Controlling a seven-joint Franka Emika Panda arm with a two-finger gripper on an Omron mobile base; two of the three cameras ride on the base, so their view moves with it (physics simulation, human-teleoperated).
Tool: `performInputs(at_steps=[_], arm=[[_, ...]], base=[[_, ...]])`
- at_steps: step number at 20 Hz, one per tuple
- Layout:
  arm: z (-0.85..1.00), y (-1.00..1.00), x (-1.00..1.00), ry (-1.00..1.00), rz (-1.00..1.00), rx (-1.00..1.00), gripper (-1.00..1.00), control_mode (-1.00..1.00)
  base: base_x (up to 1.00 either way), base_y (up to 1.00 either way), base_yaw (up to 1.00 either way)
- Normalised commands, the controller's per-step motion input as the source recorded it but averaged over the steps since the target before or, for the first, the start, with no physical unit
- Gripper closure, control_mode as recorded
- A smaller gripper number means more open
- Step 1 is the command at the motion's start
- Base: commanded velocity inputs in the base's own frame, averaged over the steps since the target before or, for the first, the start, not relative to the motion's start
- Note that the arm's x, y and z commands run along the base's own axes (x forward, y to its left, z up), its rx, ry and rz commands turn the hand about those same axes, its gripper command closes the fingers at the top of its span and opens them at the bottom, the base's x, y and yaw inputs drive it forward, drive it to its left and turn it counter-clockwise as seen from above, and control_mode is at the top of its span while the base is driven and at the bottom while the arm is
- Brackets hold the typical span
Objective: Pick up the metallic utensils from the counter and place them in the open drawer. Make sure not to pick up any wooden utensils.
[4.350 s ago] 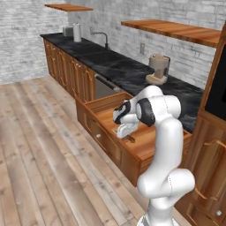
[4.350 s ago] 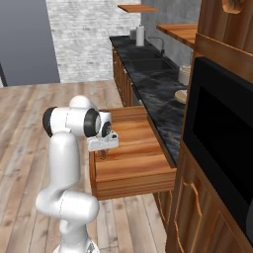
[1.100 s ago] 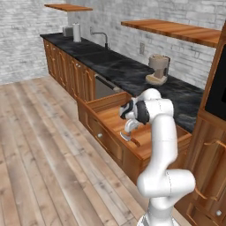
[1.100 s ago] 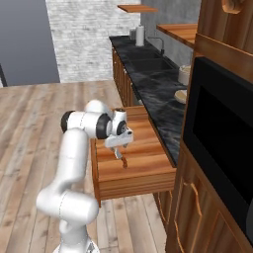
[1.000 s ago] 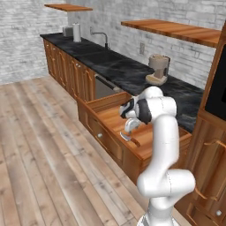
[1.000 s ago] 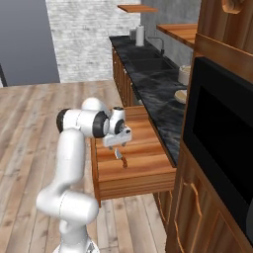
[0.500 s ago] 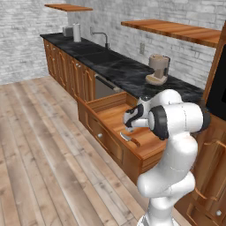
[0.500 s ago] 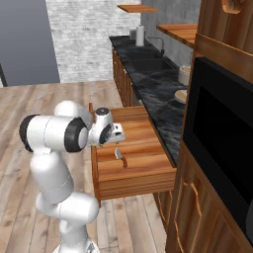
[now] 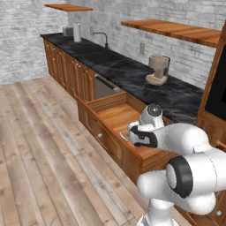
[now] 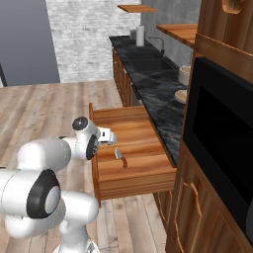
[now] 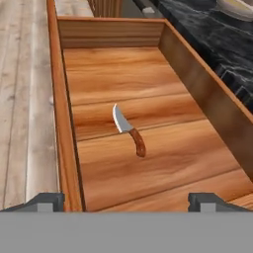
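1. The hand view looks straight into the wide, shallow reddish-brown wooden drawer (image 11: 148, 163), where a small knife (image 11: 129, 131) with a silver blade and brown handle lies flat on the drawer floor.
2. The right base view shows the knife (image 10: 120, 157) too (small, near the drawer's (image 10: 133, 143) middle); the left base view hides part of it behind the arm.
3. The two-finger gripper (image 11: 126, 200) hangs above the drawer's near end, jaws spread wide, holding nothing.
4. Since half a second ago the arm has folded lower and drawn back toward the base.
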Motion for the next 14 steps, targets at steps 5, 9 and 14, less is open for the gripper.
performInputs(at_steps=[5,9,14], arm=[[0.86,0.00,-0.91,-0.15,0.00,0.01,-1.00,-1.00],[1.00,0.01,-0.76,-0.05,0.00,0.15,-1.00,-1.00],[0.73,0.03,-0.80,-0.03,0.00,0.12,-1.00,-1.00]], base=[[0.00,0.00,0.00],[0.00,0.00,0.00],[0.00,0.00,0.00]])
